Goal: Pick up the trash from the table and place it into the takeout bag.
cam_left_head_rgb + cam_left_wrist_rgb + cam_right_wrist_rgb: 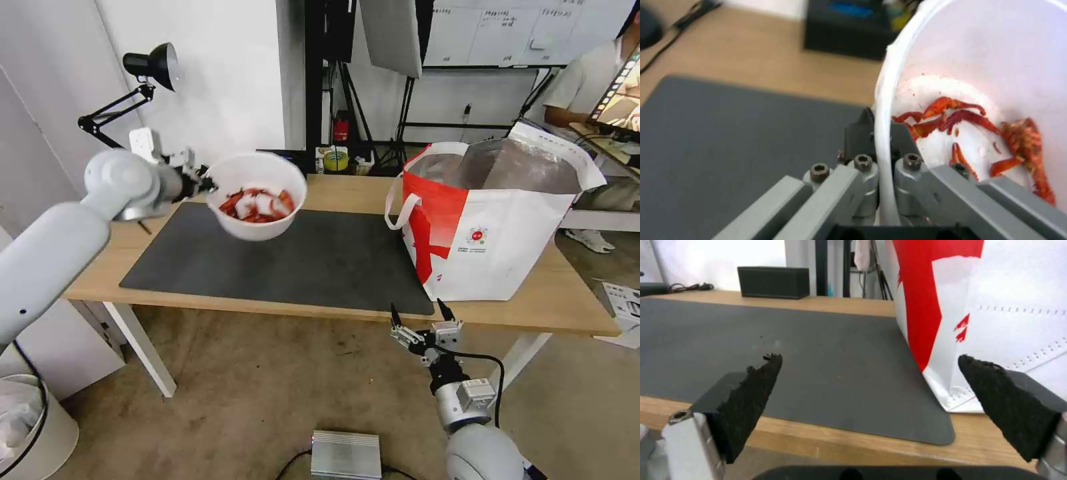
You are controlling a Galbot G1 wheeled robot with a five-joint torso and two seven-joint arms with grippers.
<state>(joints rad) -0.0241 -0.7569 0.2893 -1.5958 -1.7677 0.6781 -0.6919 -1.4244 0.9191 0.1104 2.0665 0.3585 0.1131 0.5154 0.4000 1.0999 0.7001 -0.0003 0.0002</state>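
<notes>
Presently, left gripper [205,181] pinches the rim of the white bowl [257,195], held above the mat, not yet over the takeout bag [497,220]; right gripper [424,319] waits spread wide, holding nothing, at the table [573,300] edge.

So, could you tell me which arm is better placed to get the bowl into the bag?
Left: its gripper already clamps the bowl rim, lifted above the mat.

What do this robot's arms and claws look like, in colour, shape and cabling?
Both arms are smooth, rounded, pale grey-white shells. The left claw has grey metal links with hex bolts and dark fingers. The right claw has pointed fingers with rough black pads, silver blocks at the wrist and a black cable looping beside it.
</notes>
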